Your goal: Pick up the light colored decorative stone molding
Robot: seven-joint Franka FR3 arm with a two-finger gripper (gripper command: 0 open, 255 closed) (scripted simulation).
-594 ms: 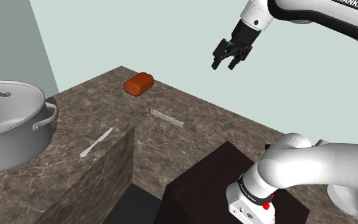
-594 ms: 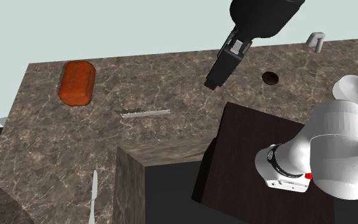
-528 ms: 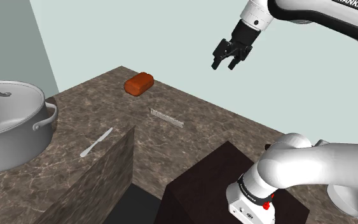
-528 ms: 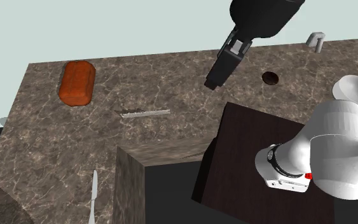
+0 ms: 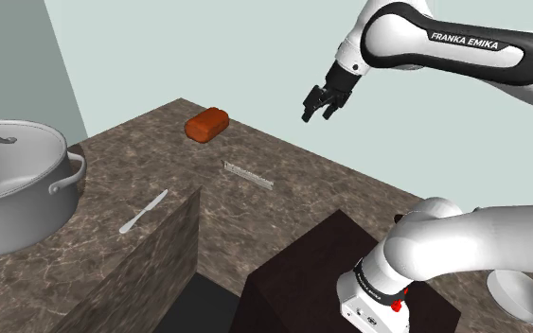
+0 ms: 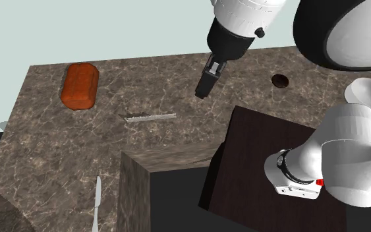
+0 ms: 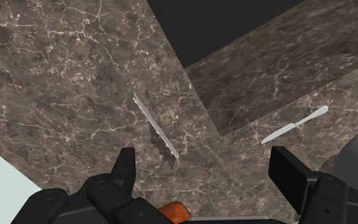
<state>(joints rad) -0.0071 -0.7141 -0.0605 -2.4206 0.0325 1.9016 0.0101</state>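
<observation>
I see the arm stretched out, its gripper (image 5: pixel 316 112) tilted down high above the dark counter (image 5: pixel 160 142). The fingers stand wide apart and hold nothing. The pale thin molding (image 5: pixel 247 175) lies flat well below the hand, with bare counter around it. The counter's cut-out edge is near.

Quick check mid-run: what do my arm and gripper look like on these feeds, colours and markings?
The arm is white, built of rounded tubular links with dark joints. One dark band carries white FRANKA EMIKA lettering. A small red spot sits near its base. The gripper is all black, with two blocky fingers.
</observation>
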